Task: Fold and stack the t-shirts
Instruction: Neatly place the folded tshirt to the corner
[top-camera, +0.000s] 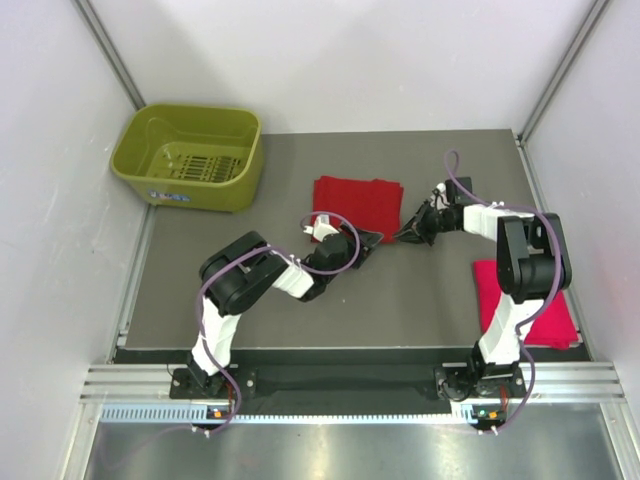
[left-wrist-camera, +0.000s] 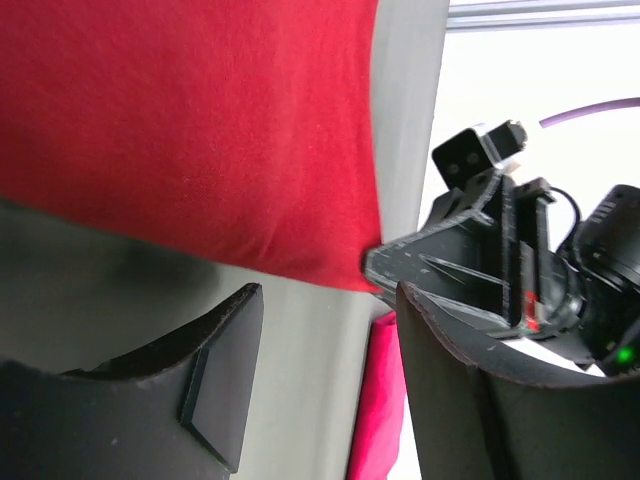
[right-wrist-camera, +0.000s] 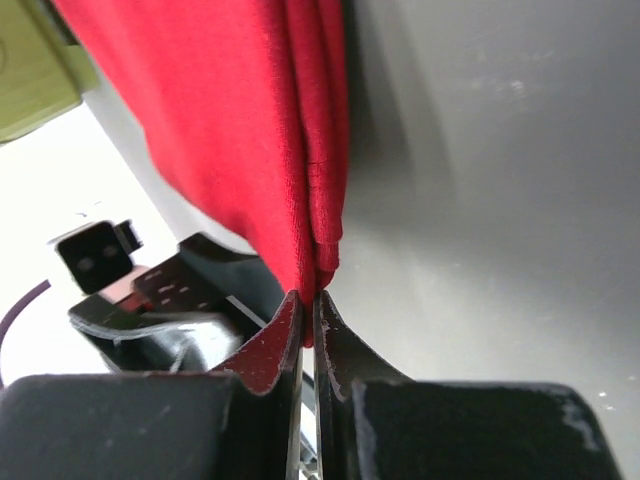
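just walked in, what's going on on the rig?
Shirt folding in progress. The right gripper is shut on the near right corner of the folded deep red t-shirt mid-table. The left gripper sits open right beside that corner, holding nothing. The pinkish red t-shirt lies at the table's right side, by the right arm's base.

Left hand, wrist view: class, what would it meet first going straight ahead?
The left hand would probably meet the deep red t-shirt's pinched corner first, the right hand just behind; depth unclear.
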